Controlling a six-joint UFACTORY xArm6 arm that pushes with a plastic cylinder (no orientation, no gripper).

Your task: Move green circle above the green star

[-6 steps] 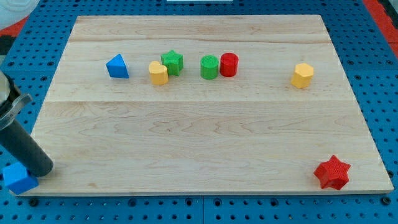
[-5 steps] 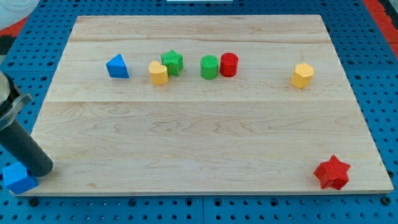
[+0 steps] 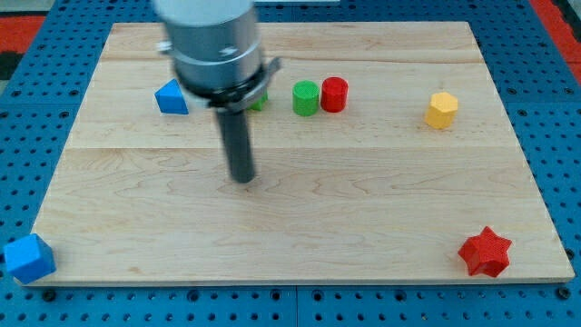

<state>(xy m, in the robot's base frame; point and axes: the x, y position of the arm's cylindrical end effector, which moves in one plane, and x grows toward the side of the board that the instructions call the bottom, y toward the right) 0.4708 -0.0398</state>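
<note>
Your green circle [image 3: 306,97] sits near the board's top, touching the red cylinder [image 3: 334,94] on its right; the green star [image 3: 260,98] peeks out behind the arm. My tip [image 3: 242,179], clawless, rests lower-left of them.

Far on the wooden board [image 3: 363,209]: a blue triangle [image 3: 170,96] left, a red cylinder [image 3: 334,94] mid, a yellow hexagon [image 3: 441,110] right; near corners hold a blue cube [image 3: 28,258] left and a red star [image 3: 485,252] right
</note>
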